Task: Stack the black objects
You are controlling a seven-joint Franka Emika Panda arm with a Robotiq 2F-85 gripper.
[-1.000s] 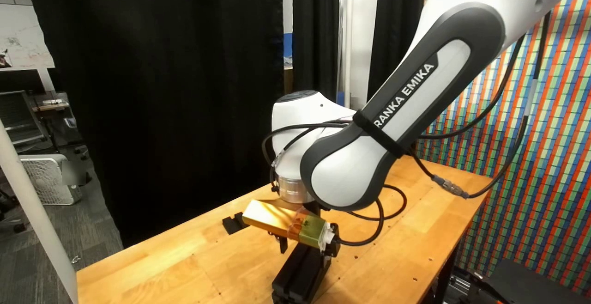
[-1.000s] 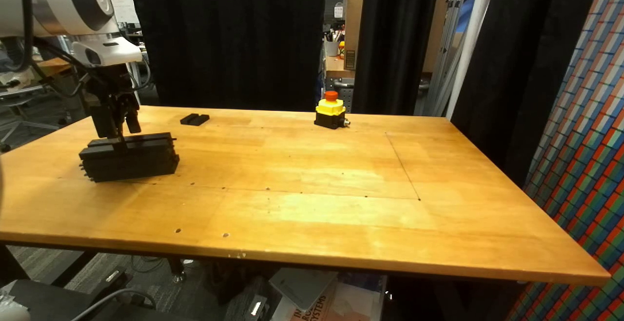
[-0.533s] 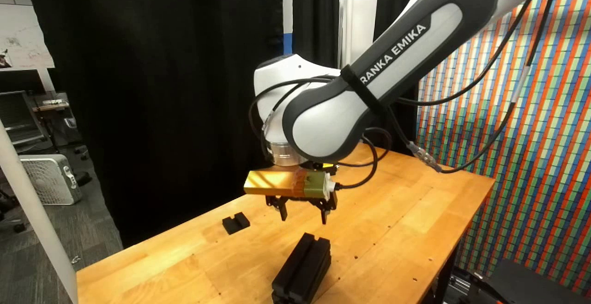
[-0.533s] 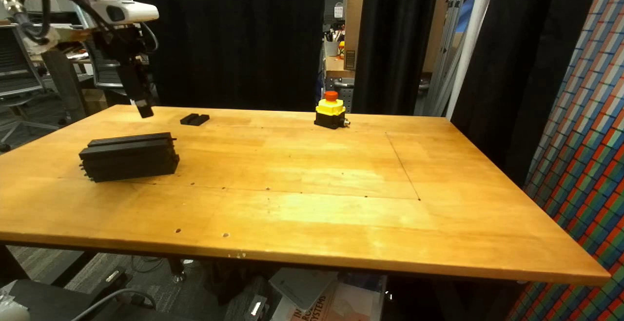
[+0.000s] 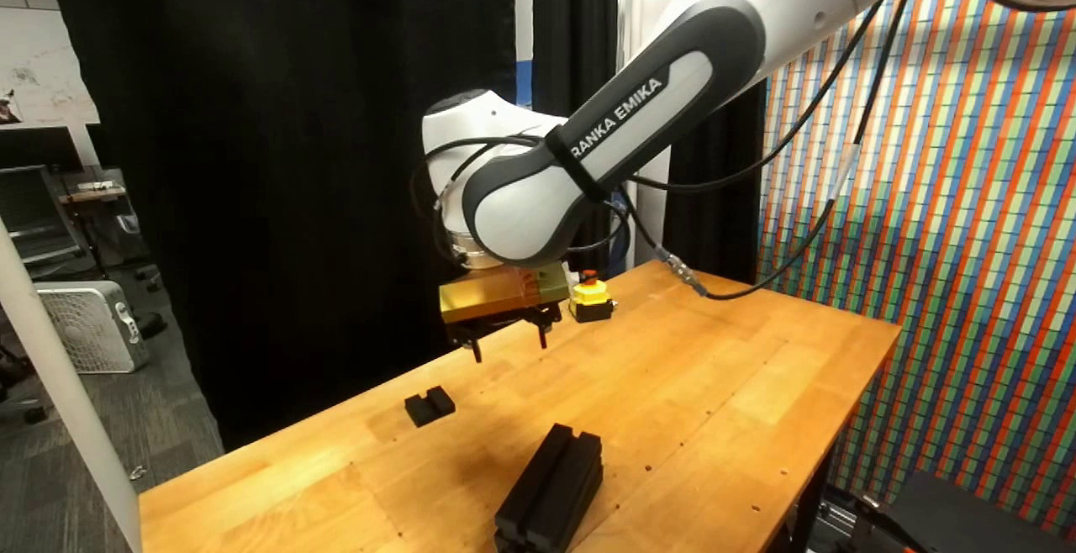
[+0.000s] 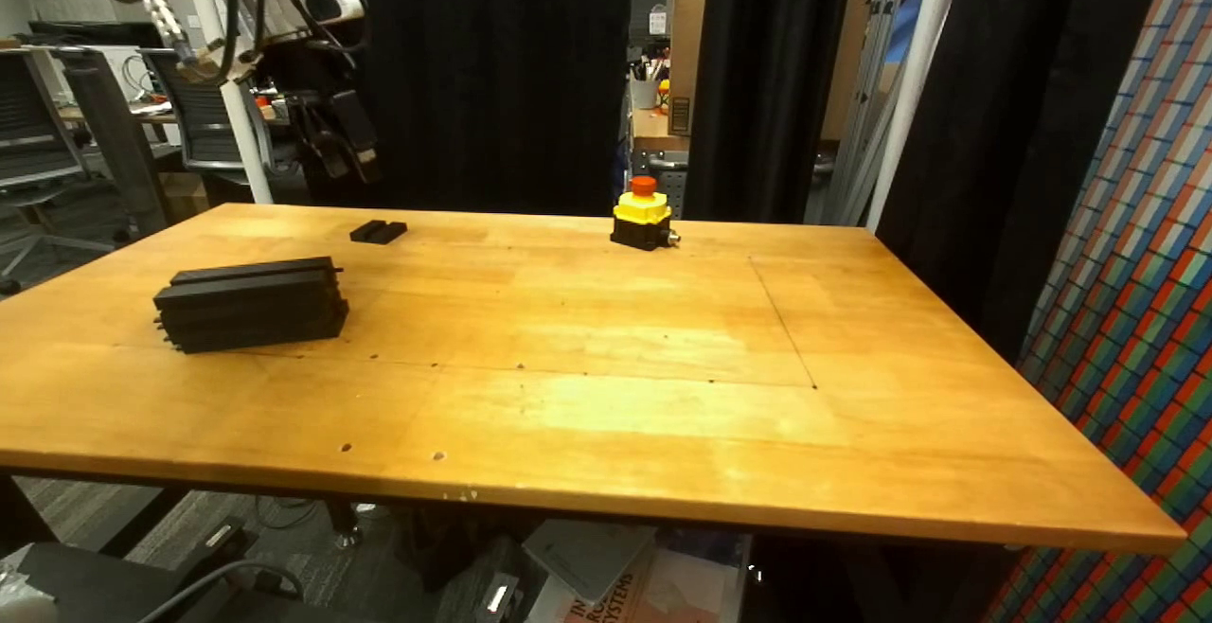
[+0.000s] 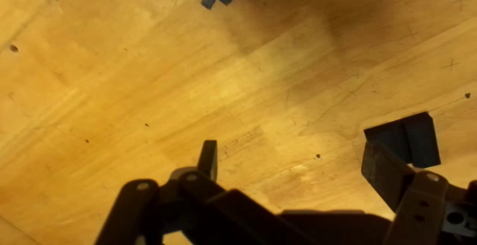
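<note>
Gripper (image 5: 510, 344) poised above the wooden surface (image 6: 606, 424), its fingers (image 7: 209, 159) spread wide and nothing held between them. The long black block (image 5: 551, 490) rests on the surface in both exterior views, a groove running along its top; it is several pieces already stacked. The small black slab (image 5: 429, 408) lies flat, well apart from the block and near the edge beside the black curtain (image 5: 319, 200), so the stack is judged incomplete. Likely sources of failure: in the wrist view the slab sits to one side, partly hidden by one finger, so a straight descent could land that finger on it instead of straddling it. Because the slab is low, a grasp taken too high may slip off and one too low may scrape the surface; a sideways knock might push it toward the edge. Set down off-centre on the grooved top, it could tilt or slide. Writing: the lettering (image 5: 618, 118) "RANKA EMIKA" is legible on the arm (image 5: 521, 213), a black strap (image 5: 574, 164) crossing just before the R. Marking on the cardboard box (image 6: 691, 60) is too small to read; none can be made out on the black pieces.
</note>
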